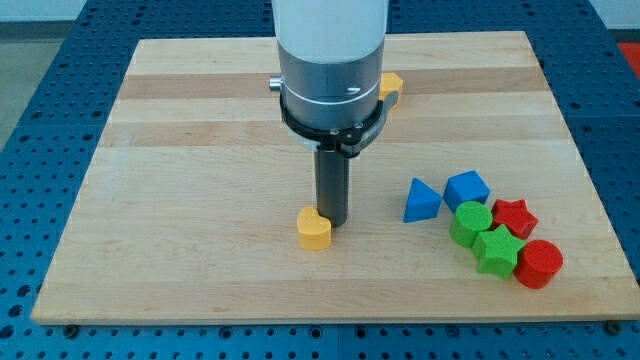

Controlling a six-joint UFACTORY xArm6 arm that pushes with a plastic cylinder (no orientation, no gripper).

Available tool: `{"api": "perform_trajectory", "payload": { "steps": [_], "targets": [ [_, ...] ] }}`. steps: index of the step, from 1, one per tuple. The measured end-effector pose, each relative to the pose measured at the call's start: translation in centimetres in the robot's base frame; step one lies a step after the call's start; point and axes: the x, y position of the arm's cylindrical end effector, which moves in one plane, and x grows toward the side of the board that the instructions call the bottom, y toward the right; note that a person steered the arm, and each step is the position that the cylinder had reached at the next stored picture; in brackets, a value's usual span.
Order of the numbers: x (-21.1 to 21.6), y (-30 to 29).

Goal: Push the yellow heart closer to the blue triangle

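My tool, the dark rod's tip (332, 222), has no jaws and touches the small yellow plastic heart (314, 229) at its right; pushing here risks driving it away from the blue plastic triangle (421, 200).

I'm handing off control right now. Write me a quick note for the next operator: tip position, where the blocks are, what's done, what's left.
My tip sits against the yellow heart, on its upper-right side in the view.
The blue triangle lies to the view's right of the heart, with bare board between them.
Beside the triangle: a blue block, green cylinder, green star, red star, red cylinder.
Another yellow block peeks out behind the arm.
Done: contact made. Left: get round to the heart's left side, then push it right.
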Motion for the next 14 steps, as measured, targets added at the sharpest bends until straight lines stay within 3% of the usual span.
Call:
{"api": "perform_trajectory", "payload": {
  "steps": [2, 4, 5, 6, 7, 9, 11, 12, 14],
  "targets": [
    [1.7, -7.1],
    [3.6, -4.2],
    [3.1, -8.9],
    [6.0, -12.3],
    [8.4, -10.8],
    [6.7, 0.4],
    [6.1, 0.9],
    [3.1, 1.7],
    [3.8, 0.9]
  ]
}}
